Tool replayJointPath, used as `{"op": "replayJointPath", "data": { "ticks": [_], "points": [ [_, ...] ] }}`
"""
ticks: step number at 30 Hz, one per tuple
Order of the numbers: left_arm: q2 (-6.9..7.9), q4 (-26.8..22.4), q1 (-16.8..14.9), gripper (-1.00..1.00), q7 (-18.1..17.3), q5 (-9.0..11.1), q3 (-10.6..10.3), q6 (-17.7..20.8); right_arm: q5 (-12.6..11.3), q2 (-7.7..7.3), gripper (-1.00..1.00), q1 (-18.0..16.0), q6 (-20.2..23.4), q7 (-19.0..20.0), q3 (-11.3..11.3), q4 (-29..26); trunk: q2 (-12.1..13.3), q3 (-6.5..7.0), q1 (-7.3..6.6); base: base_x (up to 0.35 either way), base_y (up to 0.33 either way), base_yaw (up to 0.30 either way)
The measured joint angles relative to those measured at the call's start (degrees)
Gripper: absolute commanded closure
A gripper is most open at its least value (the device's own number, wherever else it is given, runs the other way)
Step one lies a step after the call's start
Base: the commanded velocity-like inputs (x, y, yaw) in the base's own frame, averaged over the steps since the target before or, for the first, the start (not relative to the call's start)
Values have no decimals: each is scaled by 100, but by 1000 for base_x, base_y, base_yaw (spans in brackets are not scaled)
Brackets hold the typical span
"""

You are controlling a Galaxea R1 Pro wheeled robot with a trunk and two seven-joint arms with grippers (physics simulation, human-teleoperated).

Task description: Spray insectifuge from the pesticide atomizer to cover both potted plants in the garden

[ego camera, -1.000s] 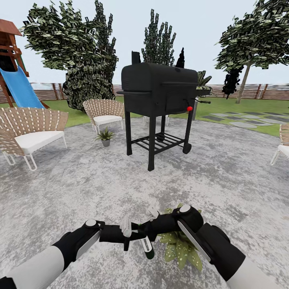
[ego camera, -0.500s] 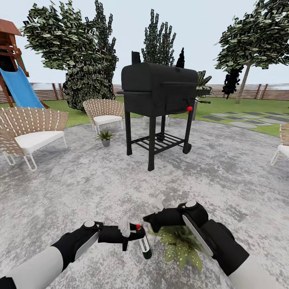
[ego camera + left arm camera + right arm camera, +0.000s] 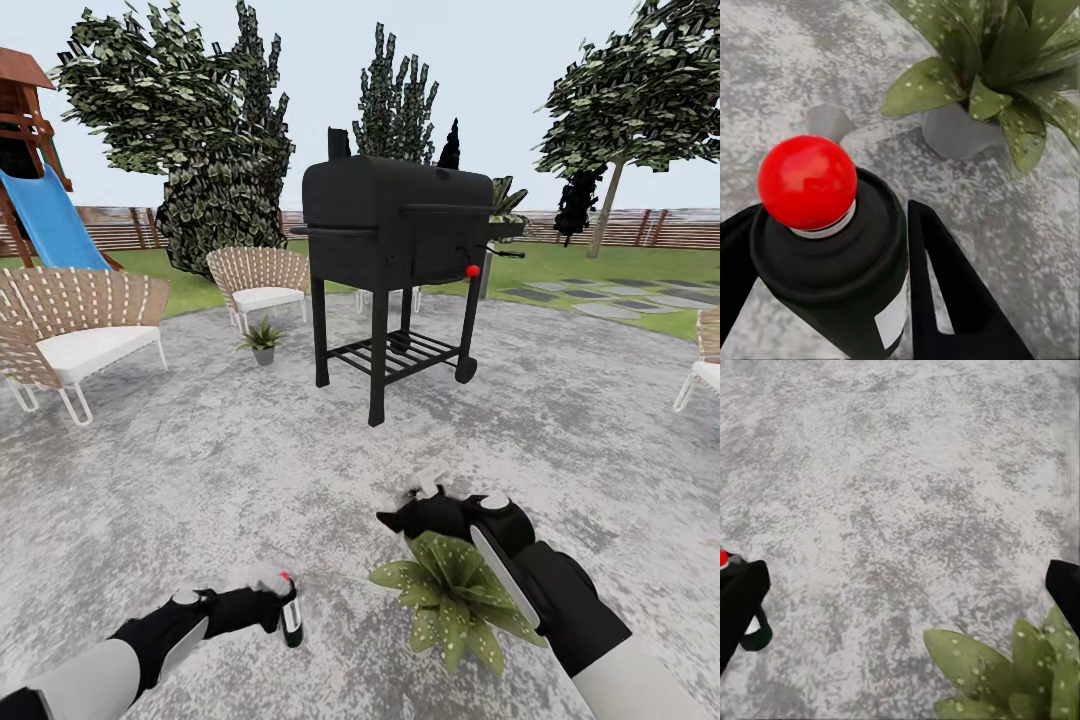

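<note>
The left gripper [image 3: 283, 607] clamps the pesticide atomizer [image 3: 290, 618] beside a speckled potted plant [image 3: 455, 592]; the right gripper [image 3: 425, 490] hovers, jaws spread.

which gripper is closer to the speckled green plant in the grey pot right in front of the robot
Right. The right gripper hangs just over the speckled green potted plant at its far edge; the left gripper, holding the dark spray bottle, sits off to its left.

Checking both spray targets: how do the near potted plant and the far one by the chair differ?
The near potted plant sits just ahead of the robot beside the right gripper; the far potted plant stands by a wicker chair, left of the grill. The near one shows pale speckles; the far one is too small to tell. Both are leafy rosettes on the paving.
</note>
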Motion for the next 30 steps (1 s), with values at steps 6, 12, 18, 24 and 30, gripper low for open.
{"op": "replayJointPath", "data": {
  "ticks": [6,12,18,24,30],
  "points": [
    [84,715,190,100,275,1354,118,10,-6,0,-100,3,-38,-698,11,-22,0,0,0,0,0,0],
    [21,790,336,100,1097,1633,179,-1,-24,189,-100,3,-31,-1335,42,-22,0,0,0,0,0,0],
    [91,-363,211,100,2765,2810,605,860,-69,420,-100,4,458,-1790,-230,-211,-1,3,-1,0,0,13],
    [487,-2146,543,100,4045,2814,584,1077,-93,467,-100,4,631,-1989,-496,-251,0,2,0,169,0,2],
    [1943,-4710,1600,100,4270,2861,652,1082,-82,476,-100,5,629,-1994,-500,-327,0,2,0,303,67,0]
  ]
}}
